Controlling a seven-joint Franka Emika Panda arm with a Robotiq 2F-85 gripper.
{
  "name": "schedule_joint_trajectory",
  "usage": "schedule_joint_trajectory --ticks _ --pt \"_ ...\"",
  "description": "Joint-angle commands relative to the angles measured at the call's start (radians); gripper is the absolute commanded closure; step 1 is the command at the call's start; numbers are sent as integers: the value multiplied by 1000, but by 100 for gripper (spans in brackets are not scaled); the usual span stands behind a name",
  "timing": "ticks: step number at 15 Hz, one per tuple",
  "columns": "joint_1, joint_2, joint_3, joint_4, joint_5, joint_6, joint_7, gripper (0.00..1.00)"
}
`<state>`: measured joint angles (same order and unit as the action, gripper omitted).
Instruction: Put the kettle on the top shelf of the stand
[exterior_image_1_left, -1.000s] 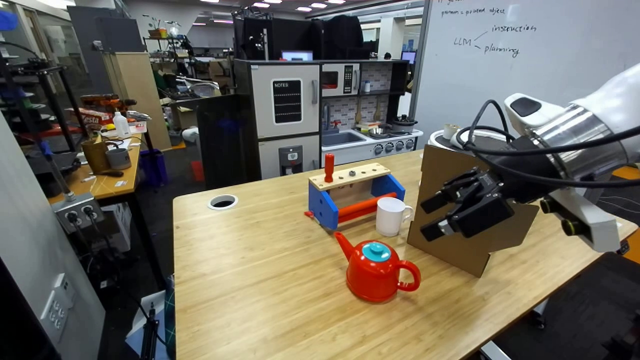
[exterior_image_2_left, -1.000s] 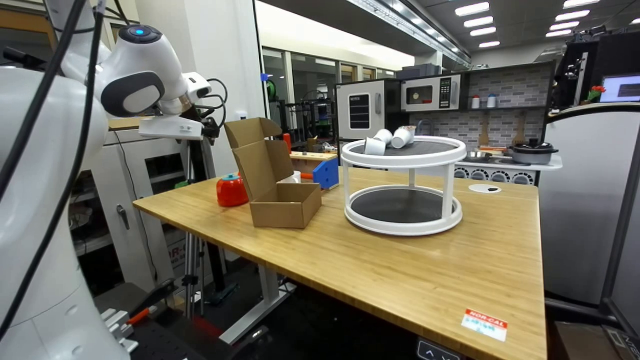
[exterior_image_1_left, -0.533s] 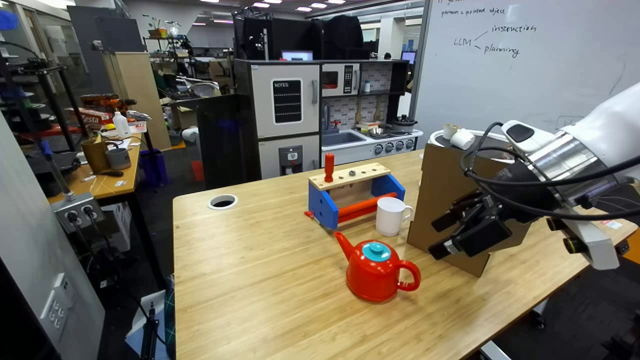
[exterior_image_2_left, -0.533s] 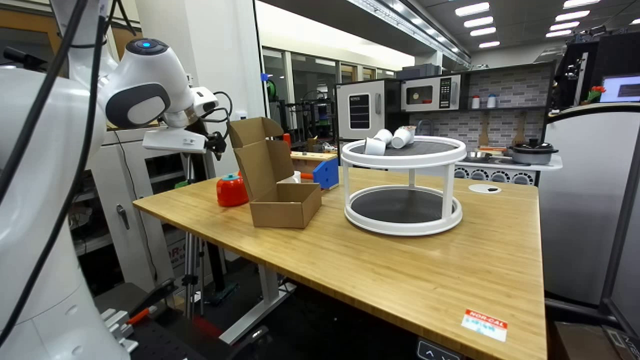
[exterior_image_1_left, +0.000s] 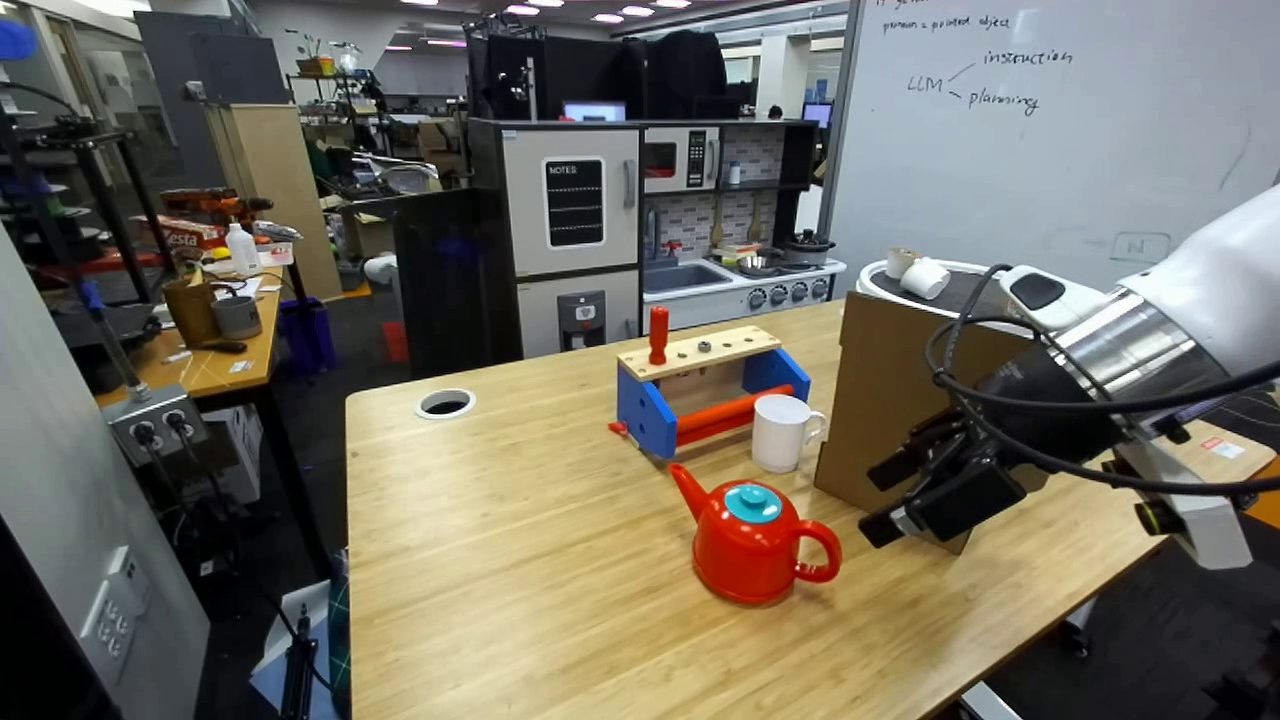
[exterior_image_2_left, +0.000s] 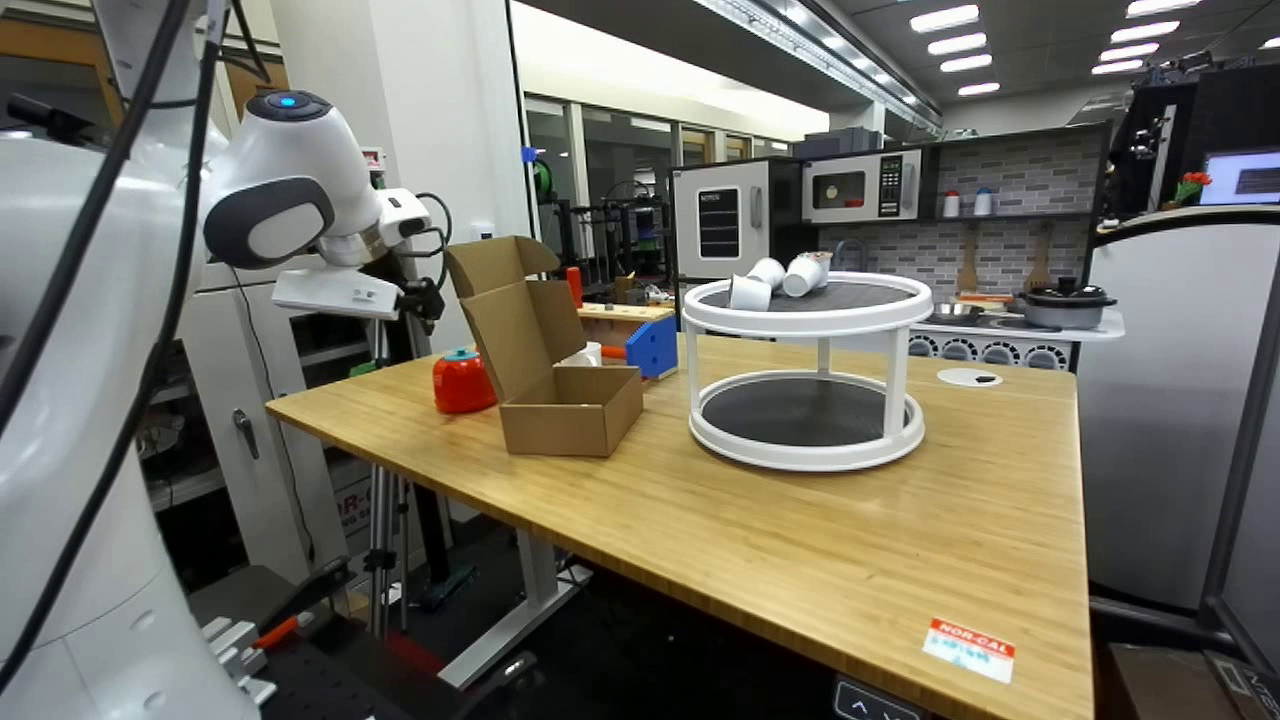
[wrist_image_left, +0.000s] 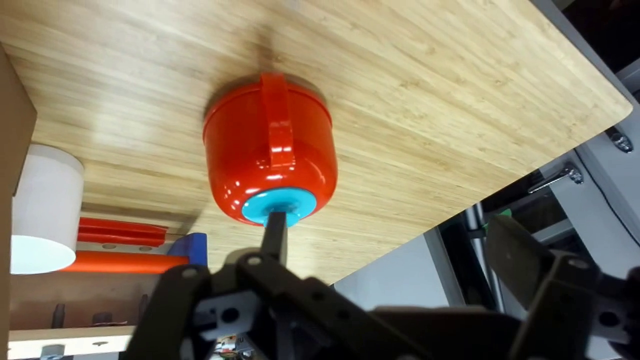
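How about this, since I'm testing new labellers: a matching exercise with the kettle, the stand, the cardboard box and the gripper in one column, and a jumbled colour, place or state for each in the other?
Column one
1. kettle
2. stand
3. cardboard box
4. gripper

Column two
A. brown, standing open
B. jaws apart, holding nothing
C. red, resting on the table
D. two-tiered, with white cups on top

Right pairs: 1-C, 2-D, 3-A, 4-B
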<state>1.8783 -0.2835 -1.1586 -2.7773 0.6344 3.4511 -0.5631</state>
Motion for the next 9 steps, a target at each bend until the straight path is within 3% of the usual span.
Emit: schedule_joint_trajectory --ticks 1,5,6,9 --pt "65 32 -65 7 -2 16 34 0" --pt "124 20 -132 14 -1 8 34 0" --pt "85 0 -99 2 0 0 6 0" --pt "106 0 -116 7 0 0 8 0"
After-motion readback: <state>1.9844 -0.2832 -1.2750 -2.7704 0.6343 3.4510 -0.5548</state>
